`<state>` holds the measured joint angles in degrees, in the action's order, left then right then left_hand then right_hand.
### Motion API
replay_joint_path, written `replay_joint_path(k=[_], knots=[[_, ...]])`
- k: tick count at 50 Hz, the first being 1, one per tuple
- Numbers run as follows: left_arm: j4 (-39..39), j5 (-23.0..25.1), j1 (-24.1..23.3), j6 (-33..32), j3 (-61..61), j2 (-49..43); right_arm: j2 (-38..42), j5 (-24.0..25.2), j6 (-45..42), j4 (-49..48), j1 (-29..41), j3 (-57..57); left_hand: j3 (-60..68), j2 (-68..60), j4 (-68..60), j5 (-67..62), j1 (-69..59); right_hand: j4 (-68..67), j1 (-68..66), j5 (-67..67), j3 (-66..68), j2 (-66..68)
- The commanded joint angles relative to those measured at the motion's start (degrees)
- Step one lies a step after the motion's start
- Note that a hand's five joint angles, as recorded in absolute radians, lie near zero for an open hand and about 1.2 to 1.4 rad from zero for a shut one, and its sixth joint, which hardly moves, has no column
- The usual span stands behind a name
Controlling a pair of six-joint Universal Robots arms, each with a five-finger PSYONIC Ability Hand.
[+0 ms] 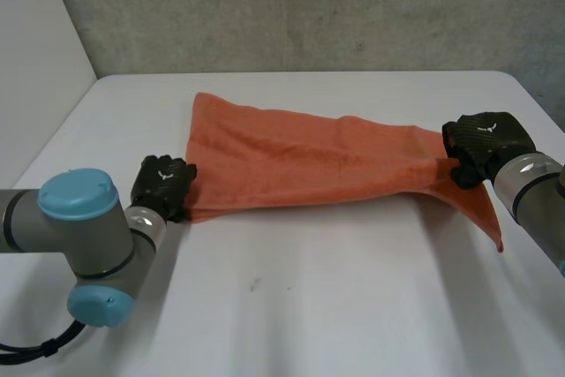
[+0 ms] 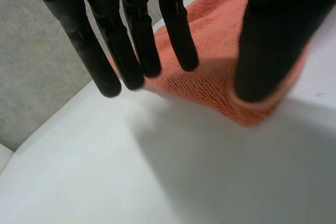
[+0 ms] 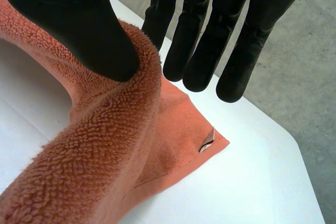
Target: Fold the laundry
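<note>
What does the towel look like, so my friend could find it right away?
Look at the white table. Stretched across it between the two black hands lies the towel, the left hand pinching one corner and the right hand the other end. It is fuzzy and orange, the only cloth there.

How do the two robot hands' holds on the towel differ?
The left robot hand holds the towel by its near corner, where the cloth lies spread. The right robot hand pinches a bunched ridge, with a corner trailing past it. Both have straight fingers, thumb on the cloth.
</note>
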<state>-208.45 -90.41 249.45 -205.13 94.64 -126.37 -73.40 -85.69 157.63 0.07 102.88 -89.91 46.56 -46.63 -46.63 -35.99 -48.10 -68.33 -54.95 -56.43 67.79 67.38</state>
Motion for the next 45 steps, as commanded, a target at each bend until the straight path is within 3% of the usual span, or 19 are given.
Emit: replay_joint_path(k=[1, 5, 10, 17, 20, 26, 36, 40, 45], knots=[[0.41, 0.41, 0.16, 0.08, -1.21, -0.28, 0.01, 0.08, -0.04, -0.51, -0.31, -0.09, 33.44, -33.37, -33.37, -34.01, -31.90, -11.67, -25.05, -13.57, 12.21, 12.62], [0.85, 0.41, 0.86, 0.17, -0.69, 2.79, -0.07, 0.26, -0.30, -0.16, -0.49, 0.43, 33.44, -33.37, -33.37, -34.01, -31.90, -11.67, -25.05, -13.57, 12.21, 12.62], [1.64, 0.59, 1.13, 0.08, 0.89, 14.03, -2.61, -0.01, -2.23, 2.20, -0.58, 2.45, 33.44, -33.37, -33.37, -34.01, -31.90, -11.67, -25.05, -13.57, 12.21, 12.62], [8.48, 4.54, 1.22, -0.45, 1.51, 28.53, -6.05, 0.43, -14.35, 20.48, -1.81, 9.22, 33.44, -33.37, -33.37, -34.01, -31.90, -11.67, -25.05, -13.57, 12.21, 12.62], [15.50, 8.05, 2.27, -0.80, 1.51, 33.29, -6.05, 0.34, -20.23, 26.79, -2.33, 10.01, 33.44, -33.37, -33.37, -34.01, -31.90, -11.67, -25.05, -13.57, 12.21, 12.62], [24.31, 9.47, 2.71, -4.92, 2.56, 31.46, -3.96, -0.18, -26.48, 30.95, -2.51, 8.36, 33.44, -33.37, -33.37, -34.01, -31.90, -11.67, -25.05, -13.57, 12.21, 12.62], [23.97, 9.03, 3.94, -14.94, -0.06, 10.55, 9.67, -1.06, -26.50, 29.29, -1.72, 8.60, 33.44, -33.37, -33.37, -34.01, -31.90, -11.67, -25.05, -13.57, 12.21, 12.62], [20.54, 8.94, 3.94, -15.30, -7.96, 5.80, 13.54, -2.90, -25.71, 25.78, -0.58, 15.27, 33.44, -33.37, -33.37, -34.01, -31.90, -11.67, -25.05, -13.57, 12.21, 12.62], [13.61, 8.94, 3.85, -15.04, -22.28, 4.29, 15.57, -7.47, -19.93, 19.20, 2.58, 34.74, 33.44, -33.37, -33.37, -34.01, -31.90, -11.67, -25.05, -13.57, 12.21, 12.62]])
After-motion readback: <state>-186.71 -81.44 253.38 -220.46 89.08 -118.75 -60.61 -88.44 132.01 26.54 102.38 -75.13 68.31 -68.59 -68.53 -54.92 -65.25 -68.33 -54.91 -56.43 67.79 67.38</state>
